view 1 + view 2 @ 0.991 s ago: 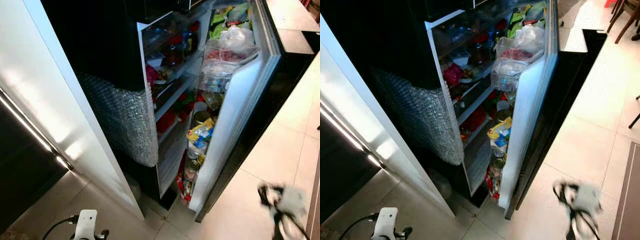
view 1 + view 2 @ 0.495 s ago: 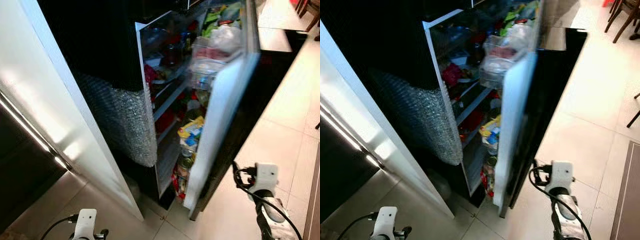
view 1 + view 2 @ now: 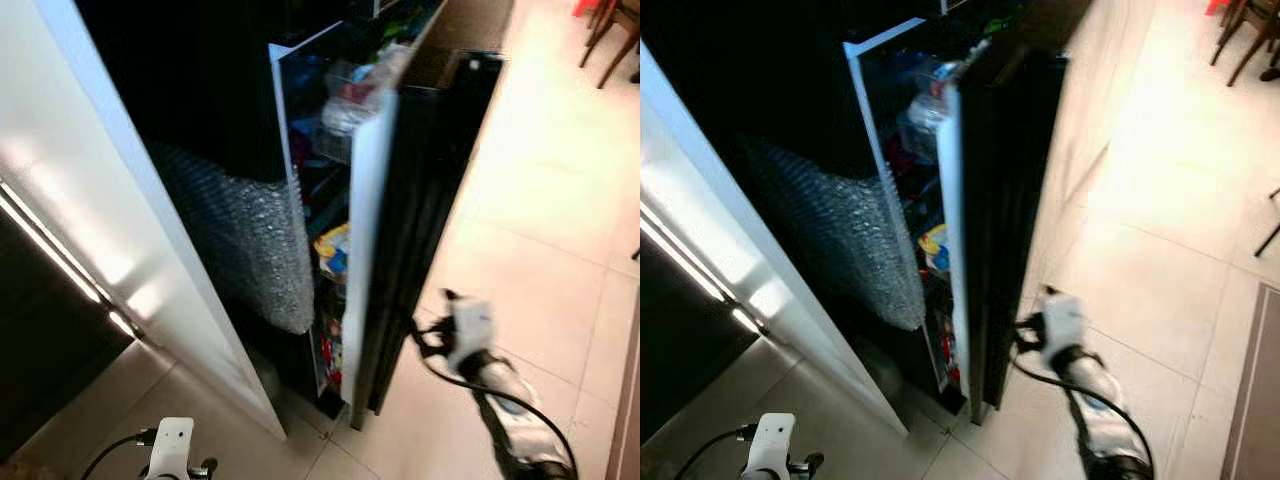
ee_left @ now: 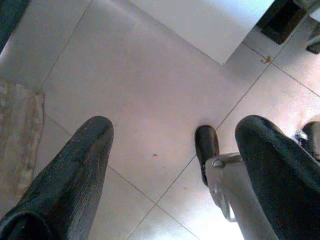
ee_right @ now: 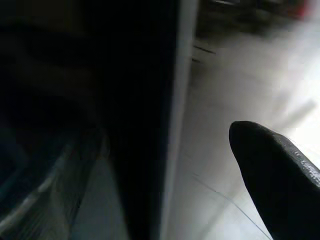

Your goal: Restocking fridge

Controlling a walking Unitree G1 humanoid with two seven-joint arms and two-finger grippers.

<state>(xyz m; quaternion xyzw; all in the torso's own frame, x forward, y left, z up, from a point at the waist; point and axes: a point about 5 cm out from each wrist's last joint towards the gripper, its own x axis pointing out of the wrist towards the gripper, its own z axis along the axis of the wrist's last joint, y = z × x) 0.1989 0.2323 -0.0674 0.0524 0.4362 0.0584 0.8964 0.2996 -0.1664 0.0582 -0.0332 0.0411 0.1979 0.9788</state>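
Swinging in since a second ago, the fridge door [image 3: 372, 250] now stands nearly edge-on with a narrow gap left, and the right arm has come forward from the lower corner to reach its black outer face. The right gripper [image 3: 1032, 330] sits right against that face, low on the door; it is blurred, and I cannot tell whether its fingers are spread or closed, though in the right wrist view one black finger [image 5: 280, 175] shows beside the door's pale edge. Behind it, the silver forearm trails back over the pale floor tiles [image 3: 560, 200] with a black cable looped along it. Through the gap you can make out the door's stock, a clear bag [image 3: 345, 105] high up and a yellow packet [image 3: 333, 243] further down, with red packets near the bottom. A sheet of bubble wrap [image 3: 245, 245] hangs over the dark panel just beside the fridge, and a white panel [image 3: 120, 220] runs beside that. The left gripper [image 4: 172, 165] hangs idle over the tiles, fingers spread apart and holding nothing, with the robot's dark foot [image 4: 206, 146] below and a rug's edge [image 4: 17, 145] off to one side.
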